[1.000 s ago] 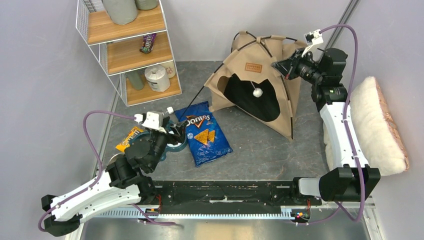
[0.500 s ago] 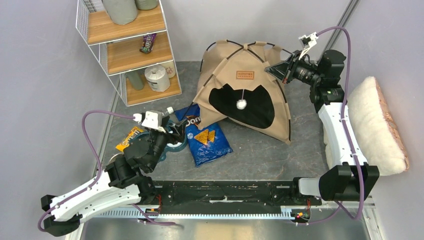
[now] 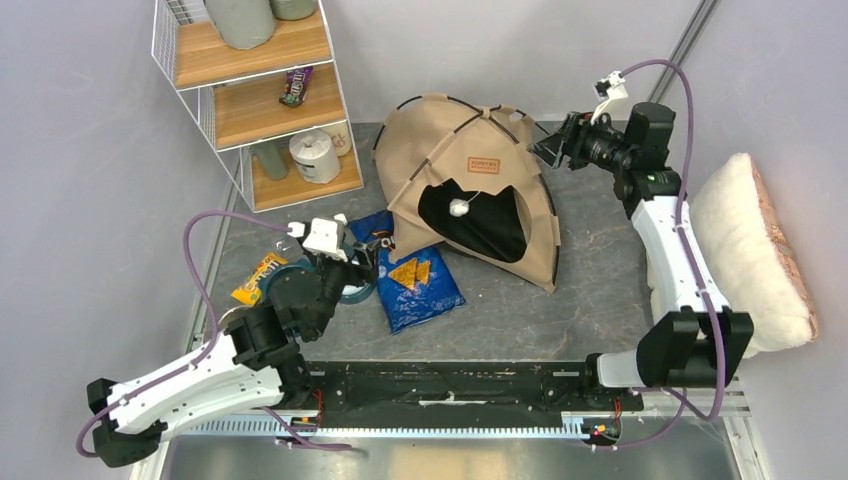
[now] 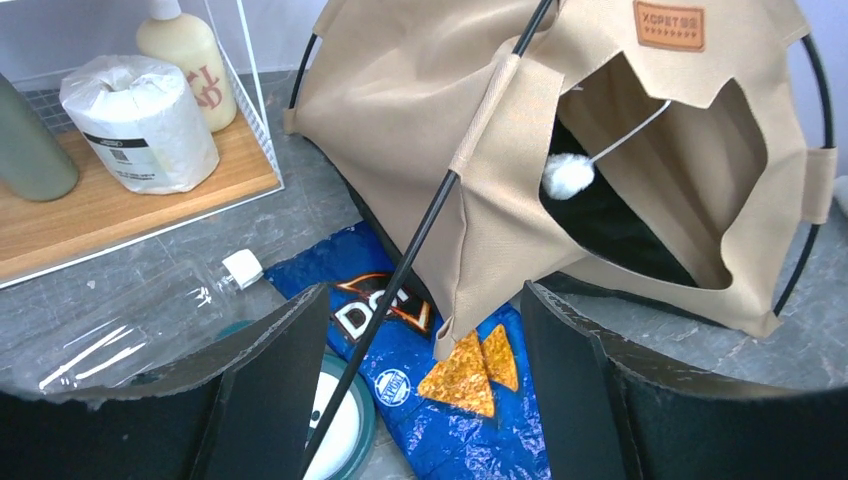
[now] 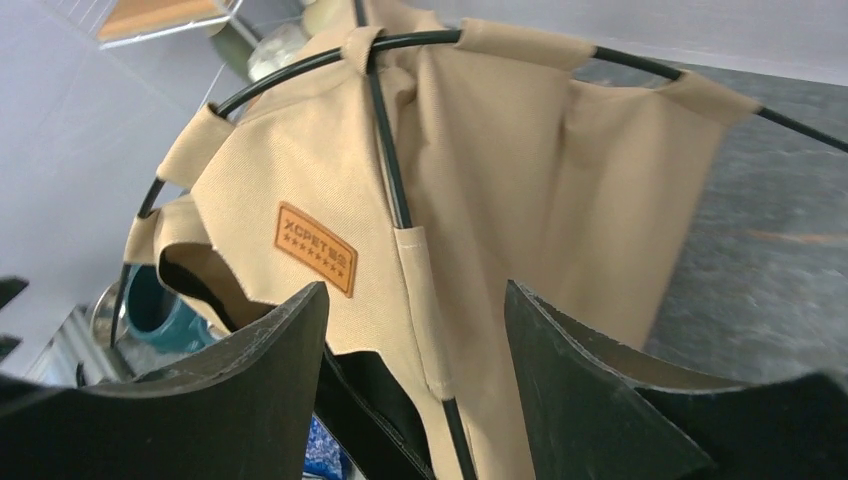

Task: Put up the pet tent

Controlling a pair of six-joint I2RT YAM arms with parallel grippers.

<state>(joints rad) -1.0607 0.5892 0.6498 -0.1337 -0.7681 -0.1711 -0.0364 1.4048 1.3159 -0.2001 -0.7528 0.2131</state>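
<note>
Both left gripper point(image 4: 425, 300) and right gripper point(image 5: 415, 290) gape wide, each framing a pole of the pet tent point(image 3: 440, 160).

Lab bench point(image 3: 600, 290), grey walls point(image 3: 90, 130), wire shelf point(image 3: 240, 115)

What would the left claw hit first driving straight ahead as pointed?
Probably the thin black pole crossing between the fingers of the left claw, then the pet tent, its tan corner over the Doritos bag; depth uncertain.
</note>
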